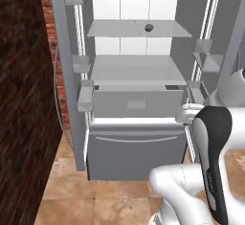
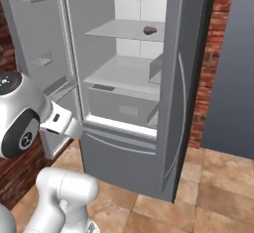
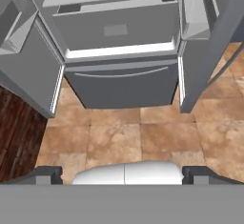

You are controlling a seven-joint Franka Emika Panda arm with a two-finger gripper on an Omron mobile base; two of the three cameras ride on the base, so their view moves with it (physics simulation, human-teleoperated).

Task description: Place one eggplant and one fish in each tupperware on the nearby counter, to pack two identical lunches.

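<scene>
A small dark mauve-brown lump, one eggplant (image 1: 149,27) (image 2: 149,29), lies alone on the upper glass shelf (image 1: 115,28) of the open fridge. My gripper (image 3: 123,175) hangs well below and in front of it, aimed at the tiled floor and the fridge's bottom drawer (image 3: 119,82). Its dark fingertips (image 3: 47,174) stand wide apart at the two sides of the hand view, open with nothing between them. The fish, the tupperware and the counter are out of view.
Both fridge doors stand open: the left door (image 1: 67,75) with small bins, the right door (image 2: 181,88) close to a brick wall (image 2: 213,53). A dark wood panel (image 1: 24,99) flanks the left. Tiled floor (image 3: 143,137) lies before the fridge.
</scene>
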